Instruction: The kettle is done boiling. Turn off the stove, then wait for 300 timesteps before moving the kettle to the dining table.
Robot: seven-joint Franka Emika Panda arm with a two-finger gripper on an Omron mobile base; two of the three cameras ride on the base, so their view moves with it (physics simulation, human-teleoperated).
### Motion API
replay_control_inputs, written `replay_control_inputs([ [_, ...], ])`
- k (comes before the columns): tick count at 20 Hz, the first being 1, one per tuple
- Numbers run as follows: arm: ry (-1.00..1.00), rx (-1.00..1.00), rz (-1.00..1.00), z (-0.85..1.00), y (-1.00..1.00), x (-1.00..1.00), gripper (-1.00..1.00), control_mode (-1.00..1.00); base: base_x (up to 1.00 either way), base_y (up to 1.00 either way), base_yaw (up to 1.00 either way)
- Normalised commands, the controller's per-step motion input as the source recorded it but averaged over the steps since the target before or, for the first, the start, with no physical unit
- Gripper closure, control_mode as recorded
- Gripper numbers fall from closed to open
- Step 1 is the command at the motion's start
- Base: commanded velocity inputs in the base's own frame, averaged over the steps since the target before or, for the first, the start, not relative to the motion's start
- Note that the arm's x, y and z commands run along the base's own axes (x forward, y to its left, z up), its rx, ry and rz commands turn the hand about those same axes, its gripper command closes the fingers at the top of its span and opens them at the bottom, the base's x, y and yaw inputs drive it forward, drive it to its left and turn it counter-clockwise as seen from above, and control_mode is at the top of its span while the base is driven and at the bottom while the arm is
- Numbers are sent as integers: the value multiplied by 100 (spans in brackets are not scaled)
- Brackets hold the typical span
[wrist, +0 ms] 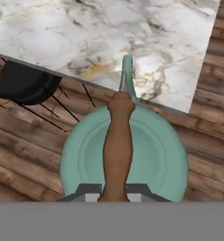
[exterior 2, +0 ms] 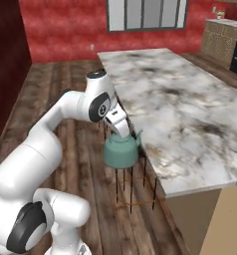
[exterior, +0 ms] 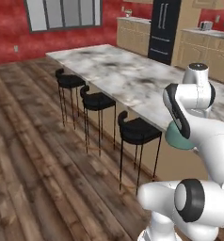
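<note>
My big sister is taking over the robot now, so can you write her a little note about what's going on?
Hand: shut on the kettle's brown handle, holding the kettle up in the air.
Kettle: hanging beside the long edge of the dining table, over the wood floor next to a black stool. Its spout points toward the table. It is not over the tabletop yet.
Done: kettle picked up and carried to the table's side.
Left: lift it over the edge, set it on the marble top, let go. A spot near the edge looks like the easiest to reach.
</note>
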Motion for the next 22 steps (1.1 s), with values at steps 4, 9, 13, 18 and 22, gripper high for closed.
replay_control_inputs([
  [4, 0, 0, 0, 0, 0, 0, 100, 100, 54, 45, -34],
  [9, 0, 0, 0, 0, 0, 0, 100, 100, 52, 41, -34],
  [13, 0, 0, 0, 0, 0, 0, 100, 100, 49, 45, -36],
  [18, 0, 0, 0, 0, 0, 0, 100, 100, 44, 49, -39],
  [22, 0, 0, 0, 0, 0, 0, 100, 100, 43, 43, -39],
])
